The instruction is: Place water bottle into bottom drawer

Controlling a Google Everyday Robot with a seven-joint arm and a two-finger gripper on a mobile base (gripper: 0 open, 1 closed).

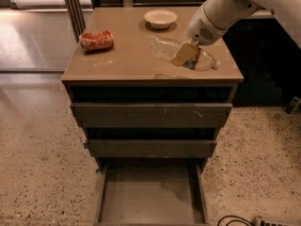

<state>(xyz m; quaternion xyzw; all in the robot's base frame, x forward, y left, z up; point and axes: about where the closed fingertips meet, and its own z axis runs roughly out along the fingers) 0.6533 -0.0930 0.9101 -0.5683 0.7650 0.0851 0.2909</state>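
Water bottle (163, 48) is held sideways above the cabinet top (122, 55) in the gripper (185, 54), bottom drawer (148, 197) open, ready for it.

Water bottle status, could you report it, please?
End effector at water bottle, lifted above cabinet top. Bottom drawer pulled out. Can, bowl well apart.

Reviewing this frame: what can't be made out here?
Camera view, all:
- Clear crinkled plastic water bottle: middle hidden by the gripper, which holds it above the right of the cabinet top.
- Grey open bottom drawer: front cut off by the lower edge.
- Two upper drawers: insides hidden behind their fronts.
- White robot arm: cut off at upper right.
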